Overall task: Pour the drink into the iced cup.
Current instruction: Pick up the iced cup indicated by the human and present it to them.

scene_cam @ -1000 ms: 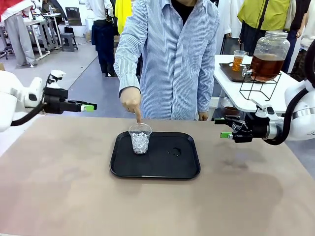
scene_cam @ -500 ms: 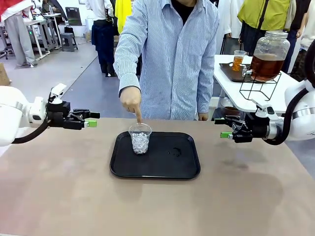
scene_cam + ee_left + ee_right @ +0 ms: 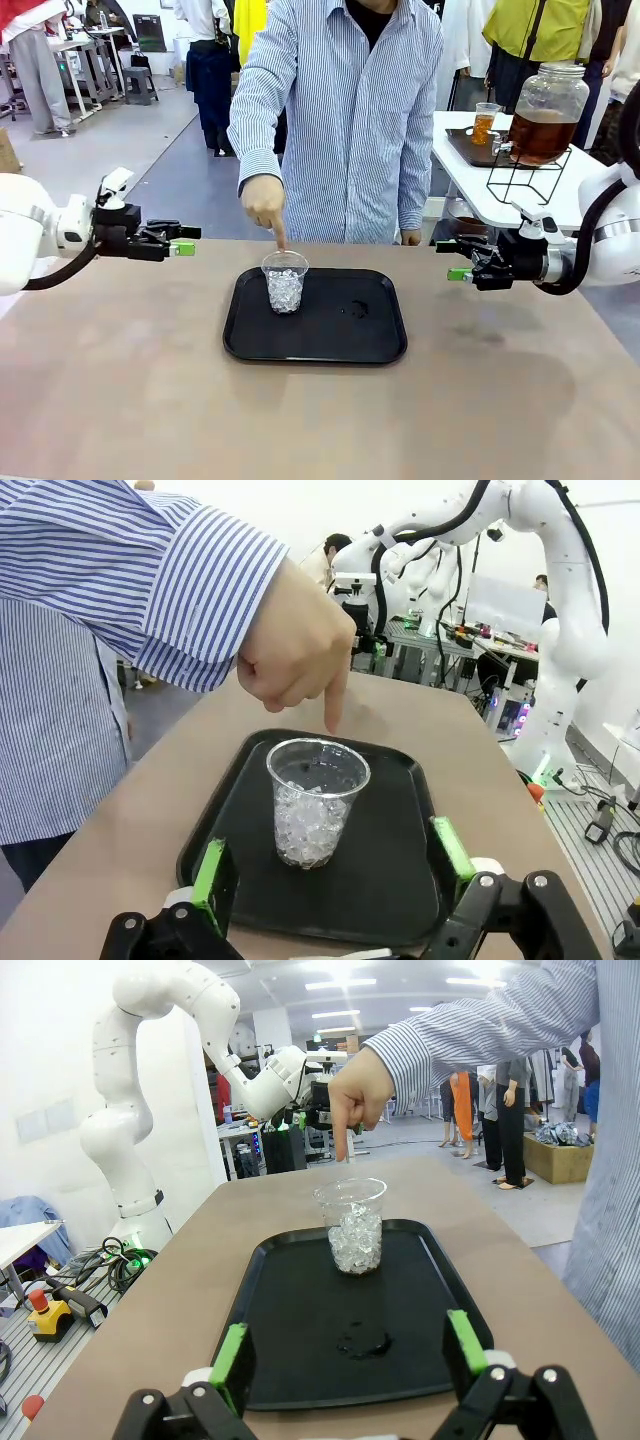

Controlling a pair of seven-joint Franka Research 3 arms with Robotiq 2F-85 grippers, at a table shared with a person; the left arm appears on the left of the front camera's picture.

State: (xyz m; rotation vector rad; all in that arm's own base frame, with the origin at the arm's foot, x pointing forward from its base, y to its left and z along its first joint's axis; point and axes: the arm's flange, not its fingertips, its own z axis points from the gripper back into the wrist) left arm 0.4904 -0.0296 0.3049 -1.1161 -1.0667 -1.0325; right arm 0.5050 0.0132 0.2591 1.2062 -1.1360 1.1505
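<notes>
Both empty, jaws spread: left gripper (image 3: 185, 240), right gripper (image 3: 449, 260). Iced cup (image 3: 285, 283) upright on tray (image 3: 320, 345) between them; drink (image 3: 538, 135) in jar (image 3: 553, 88) behind right gripper, right arm nearer

A black tray (image 3: 330, 340) lies flat at the middle of the brown desk (image 3: 130, 380). A small wet patch (image 3: 354, 309) sits on the tray's right half. Far right, a white side desk (image 3: 470, 190) carries a dark tray (image 3: 465, 147) and a wire stand (image 3: 528, 178).
</notes>
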